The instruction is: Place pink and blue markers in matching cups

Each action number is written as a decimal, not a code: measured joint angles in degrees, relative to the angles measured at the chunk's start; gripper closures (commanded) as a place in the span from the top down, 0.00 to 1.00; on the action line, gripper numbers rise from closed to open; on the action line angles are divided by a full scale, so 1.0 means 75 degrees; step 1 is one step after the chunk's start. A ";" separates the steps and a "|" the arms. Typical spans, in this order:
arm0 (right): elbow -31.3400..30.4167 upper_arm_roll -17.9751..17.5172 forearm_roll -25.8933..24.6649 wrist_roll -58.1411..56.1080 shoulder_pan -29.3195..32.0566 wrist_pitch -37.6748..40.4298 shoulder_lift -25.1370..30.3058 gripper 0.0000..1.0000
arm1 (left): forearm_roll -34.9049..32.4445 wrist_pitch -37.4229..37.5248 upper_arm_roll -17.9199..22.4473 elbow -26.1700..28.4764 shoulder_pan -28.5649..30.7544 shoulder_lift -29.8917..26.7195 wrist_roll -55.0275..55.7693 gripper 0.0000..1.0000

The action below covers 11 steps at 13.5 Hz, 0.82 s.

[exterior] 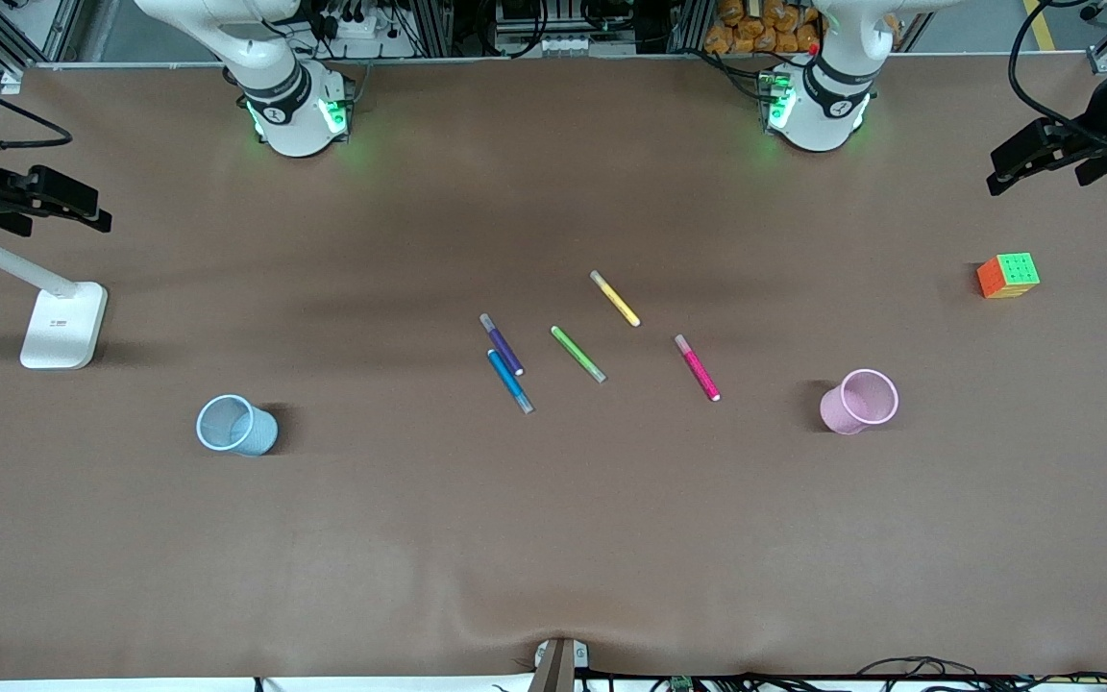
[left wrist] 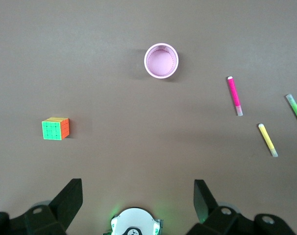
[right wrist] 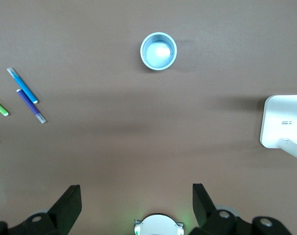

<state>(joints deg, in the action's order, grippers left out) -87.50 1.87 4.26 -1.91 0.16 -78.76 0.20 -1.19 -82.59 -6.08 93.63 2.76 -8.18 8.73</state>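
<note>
- Left gripper (left wrist: 137,190) hung in the air over the left arm's end of the table (exterior: 553,538), fingers (left wrist: 72,196) spread apart, nothing between them. Arm waiting.
- Right gripper (right wrist: 136,192) hung over the right arm's end of the table, fingers (right wrist: 70,198) likewise apart and empty. Arm waiting.
- Clock bearings below were read off the front view.
- Pink marker (exterior: 698,367) lay flat on the table near its middle, slanting from 11 to 5 o'clock, touching nothing.
- Pink cup (exterior: 837,411) stood upright and empty at about 3 o'clock from the pink marker, well apart from it.
- Cube (exterior: 1008,276) with orange and green faces sat at about 2 o'clock from the pink cup, toward the left arm's end.
- Blue marker (exterior: 510,382) lay flat on the same slant as the pink one, at 9 o'clock from it.
- Purple marker (exterior: 502,344) lay just beside the blue marker at roughly 12 o'clock, parallel; could not tell whether they touched.
- Green marker (exterior: 578,354) lay between the blue and pink markers, at 2 o'clock from the blue one.
- Yellow marker (exterior: 615,298) lay at 1 o'clock from the green one, apart from it.
- Blue cup (exterior: 260,434) stood upright and empty at 9 o'clock from the blue marker, well apart.
- White stand (exterior: 61,325) rested on the table at 10 o'clock from the blue cup, near the right arm's end.
</note>
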 measured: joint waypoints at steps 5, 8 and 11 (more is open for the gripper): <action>0.0000 0.0003 0.0000 0.0000 0.0000 0.0012 0.0000 1.00 | -0.0008 0.0000 0.0003 -0.0035 0.0015 0.0009 0.0000 1.00; 0.0001 0.0004 0.0000 0.0000 0.0000 0.0024 0.0000 1.00 | -0.0290 0.0000 0.0006 -0.0150 0.0019 0.0141 0.0000 1.00; 0.0002 0.0007 0.0000 0.0000 0.0001 0.0034 0.0000 1.00 | -0.0304 0.0000 -0.0024 -0.0191 0.0009 0.0239 -0.0001 1.00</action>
<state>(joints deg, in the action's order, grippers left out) -87.48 1.93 4.26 -1.91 0.16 -78.51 0.20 -3.47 -82.59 -6.27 92.20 2.83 -6.39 8.72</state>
